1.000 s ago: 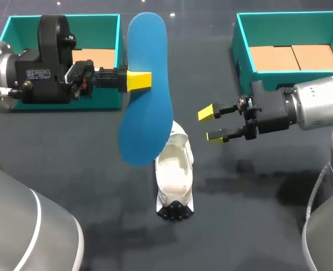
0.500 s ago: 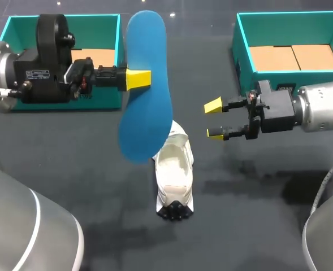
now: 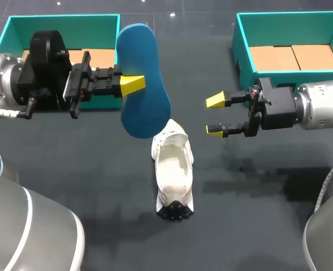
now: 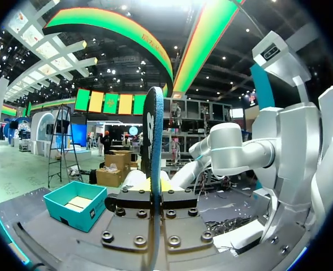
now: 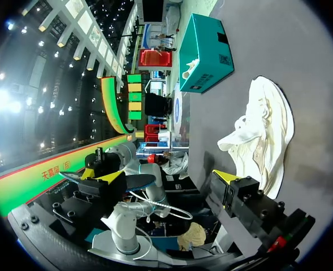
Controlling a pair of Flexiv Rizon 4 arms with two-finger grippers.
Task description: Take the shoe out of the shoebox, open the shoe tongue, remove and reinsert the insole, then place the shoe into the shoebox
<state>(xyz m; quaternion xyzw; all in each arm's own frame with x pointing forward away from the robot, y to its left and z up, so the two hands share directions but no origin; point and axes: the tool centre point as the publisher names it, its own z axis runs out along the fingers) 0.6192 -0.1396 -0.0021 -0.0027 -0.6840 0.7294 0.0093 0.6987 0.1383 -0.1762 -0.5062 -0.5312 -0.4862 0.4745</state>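
My left gripper (image 3: pixel 133 84) is shut on a blue insole (image 3: pixel 146 107), holding it in the air above and just behind the shoe. A white shoe (image 3: pixel 173 169) lies on the dark table, its dark-soled end toward the near edge and its opening spread wide. In the left wrist view the insole (image 4: pixel 153 141) stands edge-on between the yellow tips of the left gripper (image 4: pixel 153 184). My right gripper (image 3: pixel 215 116) hangs open to the right of the shoe, holding nothing. In the right wrist view the shoe (image 5: pixel 268 135) lies ahead of the right gripper (image 5: pixel 169 176), to one side.
A teal shoebox (image 3: pixel 61 18) stands at the back left, partly behind my left arm. A second teal shoebox (image 3: pixel 242 62) stands at the back right, beside my right arm. One box (image 4: pixel 76 204) shows in the left wrist view, the other box (image 5: pixel 206 53) in the right wrist view.
The left arm has drawn back to the left and turned the insole, whose lower end has come up off the shoe. The right gripper has shifted slightly right and back, still open.
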